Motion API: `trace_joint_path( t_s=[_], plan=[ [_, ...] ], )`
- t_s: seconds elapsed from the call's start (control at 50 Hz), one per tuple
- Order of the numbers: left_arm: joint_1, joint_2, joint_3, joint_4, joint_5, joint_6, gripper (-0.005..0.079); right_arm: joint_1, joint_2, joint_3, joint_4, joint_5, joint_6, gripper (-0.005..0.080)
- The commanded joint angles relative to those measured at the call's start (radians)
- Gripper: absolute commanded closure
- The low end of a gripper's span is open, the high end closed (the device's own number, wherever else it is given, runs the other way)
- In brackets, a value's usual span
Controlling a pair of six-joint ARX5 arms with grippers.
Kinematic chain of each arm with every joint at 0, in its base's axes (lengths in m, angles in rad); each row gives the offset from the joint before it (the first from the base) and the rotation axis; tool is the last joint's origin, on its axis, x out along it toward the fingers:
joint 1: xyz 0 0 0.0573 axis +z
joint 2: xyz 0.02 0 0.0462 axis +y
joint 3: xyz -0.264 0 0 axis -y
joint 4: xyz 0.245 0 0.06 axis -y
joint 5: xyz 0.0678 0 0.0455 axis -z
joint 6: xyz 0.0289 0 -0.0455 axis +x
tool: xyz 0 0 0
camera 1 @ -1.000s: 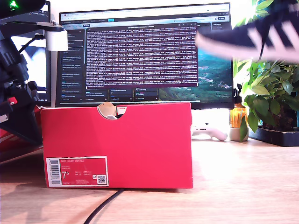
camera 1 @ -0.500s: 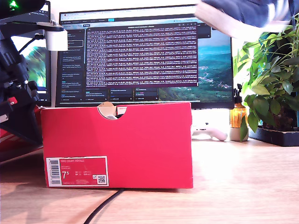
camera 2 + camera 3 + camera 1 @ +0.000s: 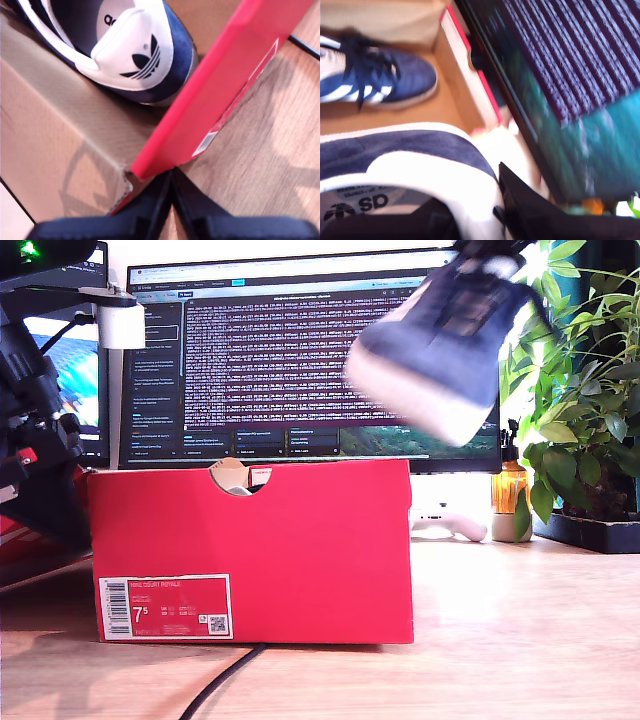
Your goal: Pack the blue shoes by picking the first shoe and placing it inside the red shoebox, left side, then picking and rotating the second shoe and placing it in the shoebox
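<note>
The red shoebox (image 3: 250, 550) stands on the wooden table with its size label facing the exterior camera. One blue shoe (image 3: 135, 50) lies inside it, and its white heel tab shows in the first wrist view; the second wrist view shows its laced front (image 3: 385, 82). My first gripper (image 3: 171, 200) is shut on nothing and hovers over the box's corner (image 3: 150, 170). The second blue shoe (image 3: 440, 350) hangs blurred in the air, above the box and toward the exterior view's right. My second gripper (image 3: 480, 210) is shut on that shoe's heel (image 3: 420, 150).
A wide monitor (image 3: 300, 360) stands right behind the box. At the exterior view's right are a leafy plant (image 3: 580, 420), an amber bottle (image 3: 508, 490) and a white controller (image 3: 450, 525). A black cable (image 3: 220, 685) runs out from under the box. A black arm (image 3: 40, 440) fills the exterior view's left edge.
The held shoe has swung from the exterior view's upper right corner leftward and lower. It has turned from side-on to toe toward the camera. The box and the arm at that view's left have not moved.
</note>
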Motion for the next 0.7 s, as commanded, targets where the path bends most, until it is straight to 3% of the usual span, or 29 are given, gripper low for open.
trace_joint_path(
  t_s=[0.0,0.48,0.68],
  plan=[
    [-0.003,0.005,-0.008,0.005,0.005,-0.004,0.0759,0.014,-0.029,0.014,0.06,-0.006,-0.003,0.0765],
    [-0.002,0.005,-0.008,0.012,0.005,0.003,0.0759,0.062,0.052,0.014,0.27,-0.003,-0.024,0.0765],
    [-0.003,0.005,-0.008,0.012,0.006,0.002,0.0759,0.072,0.114,0.015,0.291,-0.003,-0.058,0.0765]
  ],
)
